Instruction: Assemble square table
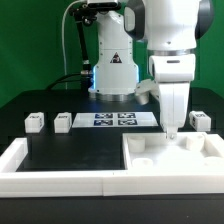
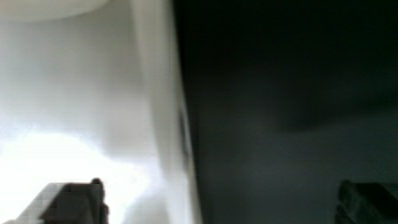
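The square table's top point(image 1: 150, 160) is a white slab with a raised rim, lying at the front on the exterior view's right. My gripper point(image 1: 172, 132) hangs straight down over its far edge, fingers pointing at the slab. In the wrist view the slab point(image 2: 80, 110) fills one side as a bright blur, and its edge runs between my fingertips point(image 2: 71, 200). The gripper point(image 2: 221, 203) is open, its jaws standing wide apart with neither one touching the slab. Two small white legs point(image 1: 35, 121) point(image 1: 62, 121) sit at the back left and another leg point(image 1: 199, 119) at the back right.
The marker board point(image 1: 115, 119) lies flat behind the slab, in front of the robot's base point(image 1: 112, 75). A long white border rail point(image 1: 60, 182) runs along the front and up the left side. Black table surface point(image 1: 75, 150) lies between rail and marker board.
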Robot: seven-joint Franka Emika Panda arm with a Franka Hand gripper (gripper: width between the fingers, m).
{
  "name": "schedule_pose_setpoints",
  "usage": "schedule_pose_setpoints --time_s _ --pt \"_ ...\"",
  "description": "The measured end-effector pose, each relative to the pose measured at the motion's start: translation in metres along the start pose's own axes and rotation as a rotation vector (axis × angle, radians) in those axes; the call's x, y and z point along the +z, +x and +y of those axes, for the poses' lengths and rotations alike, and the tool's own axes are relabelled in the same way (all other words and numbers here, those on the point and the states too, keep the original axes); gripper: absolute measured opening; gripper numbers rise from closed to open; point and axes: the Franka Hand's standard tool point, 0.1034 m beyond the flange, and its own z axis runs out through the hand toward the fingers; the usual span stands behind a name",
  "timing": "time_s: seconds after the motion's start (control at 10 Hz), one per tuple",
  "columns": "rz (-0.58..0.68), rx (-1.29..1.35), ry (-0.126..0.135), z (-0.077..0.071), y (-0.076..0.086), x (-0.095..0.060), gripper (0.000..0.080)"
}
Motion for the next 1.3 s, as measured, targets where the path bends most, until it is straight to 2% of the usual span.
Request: schedule_pose_setpoints --time_s 0.2,0.3,0.9,1.0,1.1,1.3 --pt "-0.006 0.139 -0.029 -0.011 0.012 -0.028 0.0649" --pt "-0.009 0.164 -0.031 -0.014 0.018 -0.033 0.0649" --pt "-0.004 0.167 -0.030 -0.014 0.016 -0.029 0.0649" --pt "0.029 0.312 -0.059 -0.019 0.017 -0.030 0.0649" --pt "0.025 0.369 -0.050 -0.030 0.017 -0.027 0.0649" --pt "0.028 0.479 -0.044 -0.032 0.018 -0.026 0.0649"
